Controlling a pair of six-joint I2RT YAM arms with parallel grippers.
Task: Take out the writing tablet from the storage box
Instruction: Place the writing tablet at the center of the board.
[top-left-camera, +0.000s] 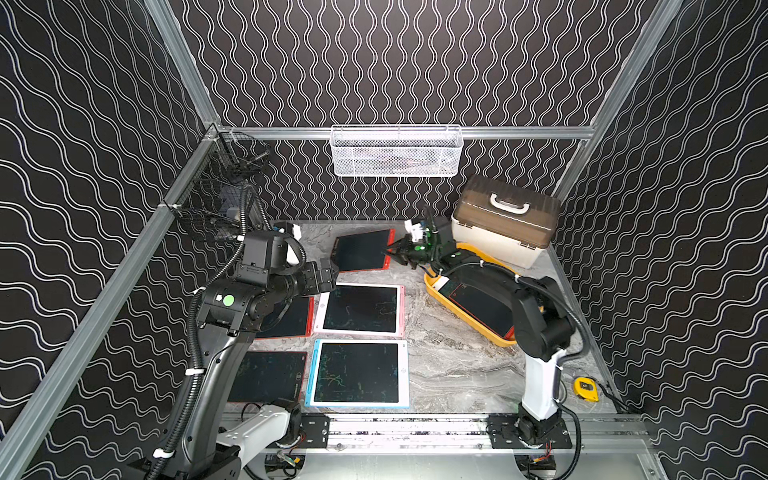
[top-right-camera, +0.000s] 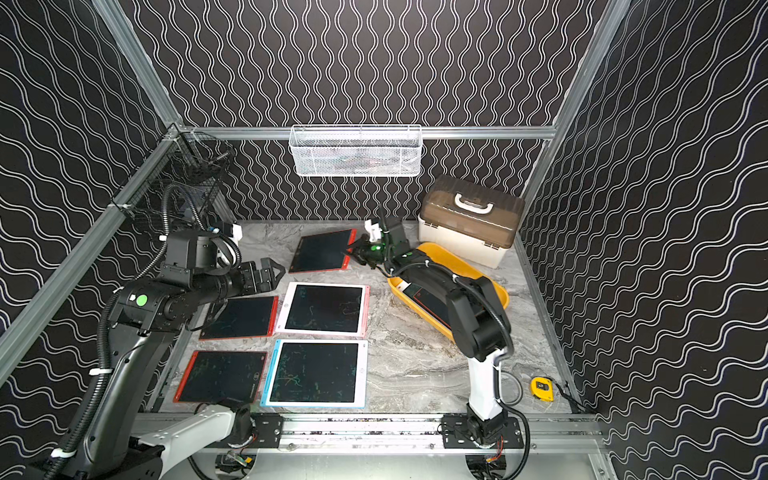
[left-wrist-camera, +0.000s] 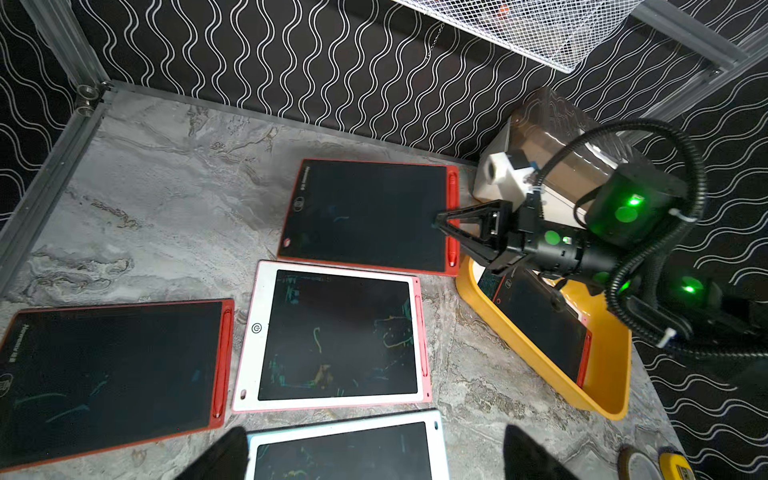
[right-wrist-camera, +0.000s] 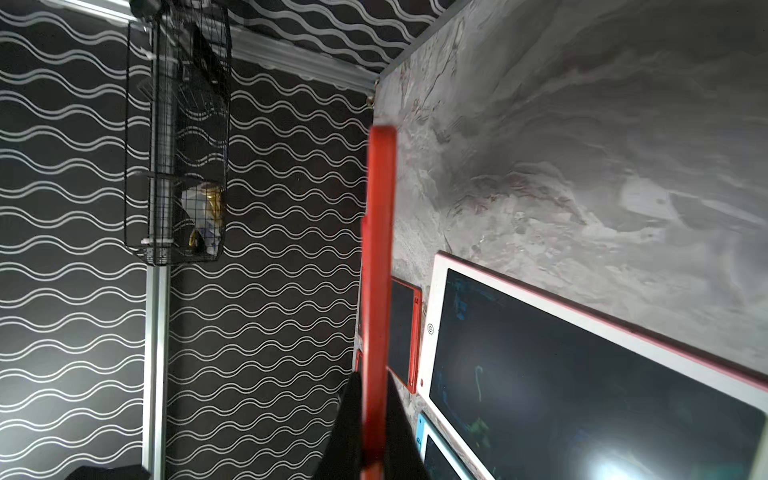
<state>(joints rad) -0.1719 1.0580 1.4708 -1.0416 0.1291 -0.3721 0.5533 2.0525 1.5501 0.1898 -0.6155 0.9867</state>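
1. Right claw (top-left-camera: 391, 250) is clamped on the short edge of a thin red-framed black-screen writing tablet (top-left-camera: 360, 250). The wrist view shows the red rim pinched between both fingers (right-wrist-camera: 405, 449).
2. The held tablet is outside the shallow yellow plastic storage box (top-left-camera: 498, 338), just beside its far-left corner. It is held up and tilted over the grey marble-look desk (top-left-camera: 449, 374); the gripped edge is clearly off the desk.
3. A second red-framed tablet (left-wrist-camera: 540, 328) lies inside the box, partly hidden under the right arm.
4. Left claw (top-right-camera: 277, 272) is spread wide and empty, hovering well left of the box.
5. Step in hand, my read: set-down.
   - Lower until the whole frame rests flat, and only then let go.
   - Back out toward the box in the tablet's own plane so it doesn't drag.
   - Keep the wrist level, since a thin rim grip can slip if twisted.
   - Stay off the white-and-pink-framed tablet (top-left-camera: 359, 309) lying near, left of the box.
6. Writing:
   - There is a small brand line along the held tablet's short side, too blurred to read.
   - The white-and-pink one has a round button icon.
   - Its screen shows faint green and yellow scribbles, no words.
   - The small yellow tape measure (top-left-camera: 586, 389), front-right of the box, has an unreadable label.
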